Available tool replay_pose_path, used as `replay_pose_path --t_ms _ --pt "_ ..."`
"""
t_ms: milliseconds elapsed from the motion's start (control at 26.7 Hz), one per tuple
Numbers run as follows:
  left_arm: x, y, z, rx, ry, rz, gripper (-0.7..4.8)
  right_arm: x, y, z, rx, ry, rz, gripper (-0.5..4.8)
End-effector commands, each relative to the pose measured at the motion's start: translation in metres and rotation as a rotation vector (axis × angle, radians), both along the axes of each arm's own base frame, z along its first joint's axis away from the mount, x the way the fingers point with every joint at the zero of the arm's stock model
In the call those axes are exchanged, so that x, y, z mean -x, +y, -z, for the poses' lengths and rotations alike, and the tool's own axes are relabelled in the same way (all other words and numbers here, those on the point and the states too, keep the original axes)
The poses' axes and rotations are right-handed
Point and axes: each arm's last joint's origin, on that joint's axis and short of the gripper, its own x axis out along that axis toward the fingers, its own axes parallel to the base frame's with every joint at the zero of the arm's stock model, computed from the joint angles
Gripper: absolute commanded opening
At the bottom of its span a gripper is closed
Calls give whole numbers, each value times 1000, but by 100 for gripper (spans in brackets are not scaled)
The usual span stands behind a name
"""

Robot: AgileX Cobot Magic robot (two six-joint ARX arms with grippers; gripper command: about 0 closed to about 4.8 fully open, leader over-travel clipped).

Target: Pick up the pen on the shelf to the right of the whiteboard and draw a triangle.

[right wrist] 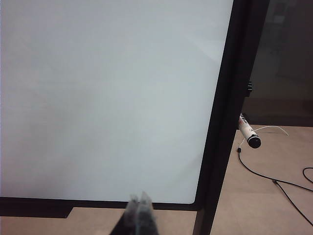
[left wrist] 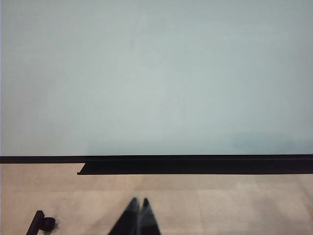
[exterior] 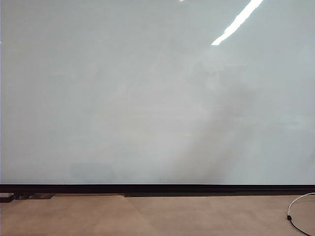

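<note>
Pale whiteboard fills the background, blank. Pen juts out just beyond its black right edge. Left gripper and right gripper both low before the board, fingers pressed together, holding nothing.

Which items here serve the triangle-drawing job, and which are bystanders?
Job:
- large glossy pale grey-white whiteboard, still blank
- slim white pen with black tip, beyond the board's right frame
- right claw, shut, empty

Bystanders:
- left claw, shut
- thin black cable on the tan floor
</note>
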Motion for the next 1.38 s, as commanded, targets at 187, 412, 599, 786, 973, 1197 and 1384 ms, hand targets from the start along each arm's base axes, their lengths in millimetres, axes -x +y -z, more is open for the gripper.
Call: replay_pose_path --t_ms 187,412,599,786,973,1197,1384 --pt "0 0 -2 0 -12 5 -5 0 0 1 -1 -4 -9 -5" --pt "0 0 -2 0 -12 5 -5 0 1 1 -37 -4 -39 -4" --pt "0 0 -2 0 -12 5 -5 0 5 1 -30 -7 -148 0" --pt "0 0 -2 0 -12 5 -5 1 6 -5 -30 -67 -214 0" --pt "0 0 -2 0 -12 4 -5 6 5 -30 -40 -160 -186 -1" --pt "0 0 -2 0 -12 4 -5 -9 2 -78 -6 -143 -109 1" --pt "0 0 -2 0 -12 4 -5 -47 -18 -96 -12 -152 -125 122"
